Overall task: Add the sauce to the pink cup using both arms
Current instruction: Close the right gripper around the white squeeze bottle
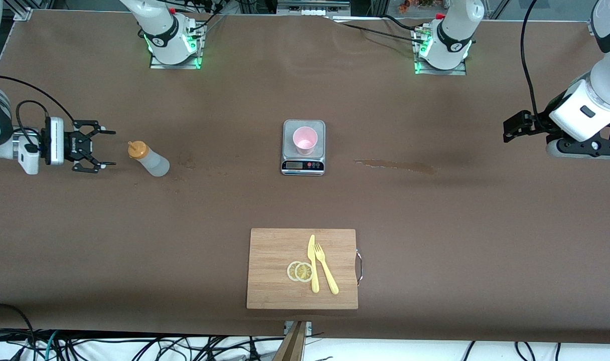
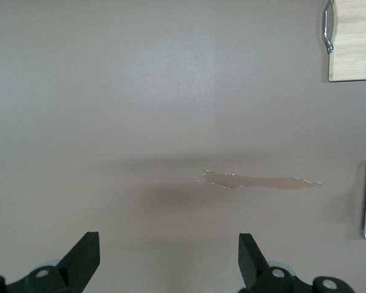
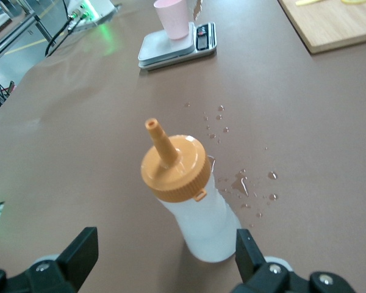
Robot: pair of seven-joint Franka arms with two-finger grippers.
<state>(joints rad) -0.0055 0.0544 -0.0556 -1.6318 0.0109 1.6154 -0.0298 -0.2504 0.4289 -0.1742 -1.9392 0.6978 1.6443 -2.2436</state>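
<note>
sauce (image 1: pixel 149 159) is found standing on the table (image 1: pixel 435 215), well toward the right arm's end from the scale (image 1: pixel 303 147), orange cap up and untouched, probably so that it can be taken from the side. the right end effector (image 1: pixel 102 148) is held tilted just short of the bottle, fingers spread wide and nothing gripped, which suggests a grasp is being lined up. the pink cup (image 1: pixel 305 140) is set on the scale, presumably so the added amount can be weighed. the left end effector (image 1: pixel 510 129) is kept well off toward the left arm's end, over bare table, fingers wide apart and empty; it appears to wait. nearer the front camera than the scale, a cutting board (image 1: pixel 275 271) carries two lemon slices (image 1: pixel 301 271), one knife (image 1: pixel 312 263) and one fork (image 1: pixel 326 268). one bottle, one cup, one scale and one board are counted.
</note>
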